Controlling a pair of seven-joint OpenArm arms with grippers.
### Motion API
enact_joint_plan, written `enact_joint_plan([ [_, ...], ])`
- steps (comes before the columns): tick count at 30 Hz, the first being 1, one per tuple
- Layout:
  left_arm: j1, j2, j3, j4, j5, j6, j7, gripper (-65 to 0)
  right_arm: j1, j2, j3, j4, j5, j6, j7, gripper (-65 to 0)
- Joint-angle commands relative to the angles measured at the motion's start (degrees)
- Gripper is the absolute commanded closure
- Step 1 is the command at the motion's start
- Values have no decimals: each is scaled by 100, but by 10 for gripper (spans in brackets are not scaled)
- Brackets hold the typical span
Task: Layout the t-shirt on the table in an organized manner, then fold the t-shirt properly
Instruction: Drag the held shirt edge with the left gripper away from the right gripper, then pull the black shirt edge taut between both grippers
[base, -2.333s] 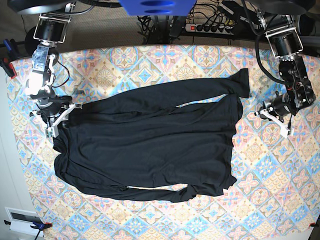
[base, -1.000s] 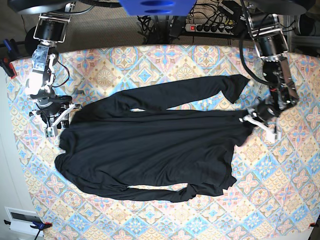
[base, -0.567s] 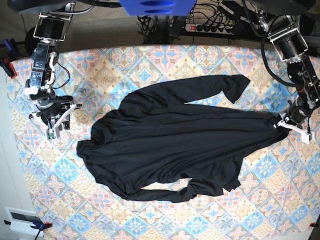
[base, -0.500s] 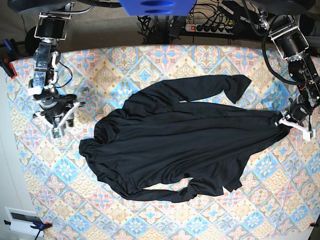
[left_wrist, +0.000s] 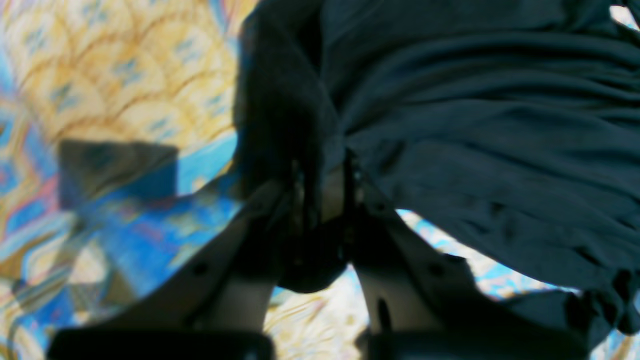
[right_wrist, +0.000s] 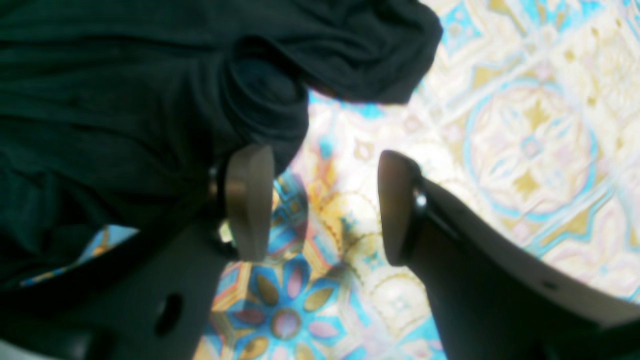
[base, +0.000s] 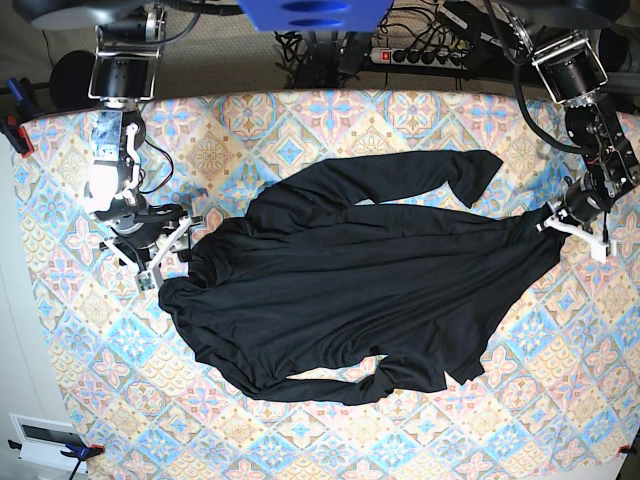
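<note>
Left gripper is pinching the shirt hem near the table's right edge, while our right gripper is gaping, empty, beside the collar end. We are judging the fabric thin, limp and slippery, so corners and hems are offering the surest hold.

A large table fills the room's view, covered in a cloth of pastel blue, pink, yellow and cream floral diamonds. A black t-shirt lies spread across its middle, body wrinkled and stretched toward three o'clock. One long sleeve runs along the top edge toward one o'clock, its cuff bent down. The other sleeve lies bunched along the bottom edge near six o'clock. The end at nine o'clock is rumpled into soft folds. Bare patterned cloth shows all round the garment, widest along the left side at nine o'clock.
</note>
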Motion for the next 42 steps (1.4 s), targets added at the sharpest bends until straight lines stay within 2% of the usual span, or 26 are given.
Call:
enact_joint_plan([
  [1,-101,-133,-30,99,-111,-28,-96,-1,151,4,18,12,54,14,88,-323],
  [6,-101,-124,-30,99,-111,-28,-87,-1,379,-75,18,-384,107,14,96,-323],
  [15,-101,-116,-30,99,-111,-28,-96,-1,819,-145,27,-1193,960,14,457,-323],
  [24,-101,-116,-30,99,-111,-28,-96,-1,819,-145,18,-1975,977,14,615,-317],
  [26,-101,-116,-30,99,-111,-28,-96,-1,819,-145,18,-1966,977,14,615,-278],
  [32,-119,-116,-30,99,-111,-28,-96,-1,784,-145,115,-1914,995,14,606,-9],
  [39,-101,-107,-21,99,-111,-37,-96,-1,203,-136,1346,-946,1003,14,395,0],
  [42,-101,-98,296,99,-111,-37,-96,-1,-43,-119,1803,-604,1003,14,272,0],
])
